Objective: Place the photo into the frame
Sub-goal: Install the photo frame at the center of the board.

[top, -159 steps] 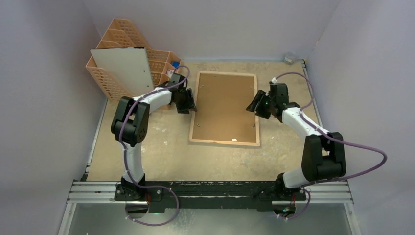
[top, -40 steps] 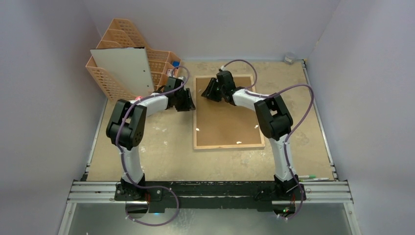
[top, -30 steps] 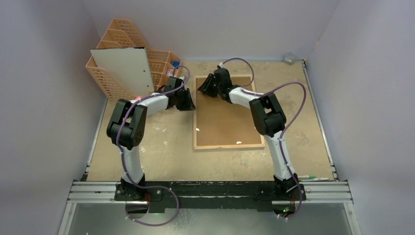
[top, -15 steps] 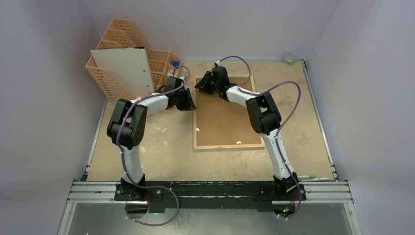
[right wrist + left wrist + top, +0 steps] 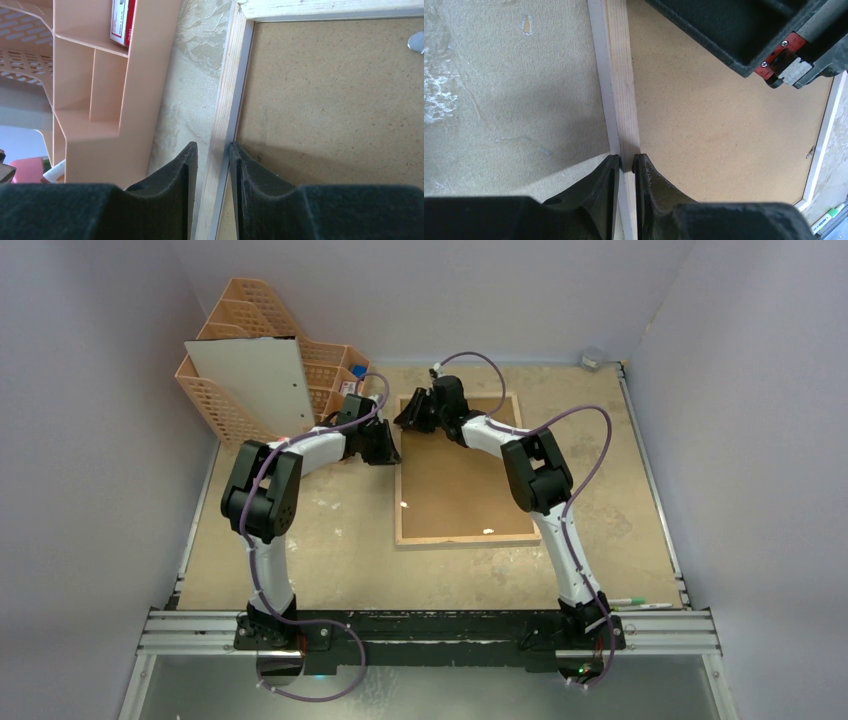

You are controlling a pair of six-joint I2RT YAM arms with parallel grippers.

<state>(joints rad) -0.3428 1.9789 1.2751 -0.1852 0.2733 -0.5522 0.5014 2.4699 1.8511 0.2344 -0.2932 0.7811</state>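
The left gripper (image 5: pixel 626 162) is nearly closed and pinches the light wood left rim of the frame (image 5: pixel 621 100), one finger against the outer edge and the other against the inner edge. The right gripper (image 5: pixel 212 150) straddles the same rim further back, just short of the far left corner. Its jaws stand narrow but not clamped: the inner finger touches the rim, while a sliver of table (image 5: pixel 192 75) shows between the outer finger and the wood.

The frame (image 5: pixel 465 538) lies flat, rear up, in the middle of the table (image 5: pixel 330 540) with the brown fibreboard backing (image 5: pixel 460 480) filling it. The photo (image 5: pixel 255 380) stands well apart, leaning in the peach organiser (image 5: pixel 215 405) at the far left (only its plain white face shows).

About five seconds ago the right arm sits at the frame's right rim. Now it reaches across the backing to the left side, and over the last second its gripper slides from just inside the corner onto the rim. The frame lies slightly turned from where it was then. The left gripper keeps its place on the rim throughout.
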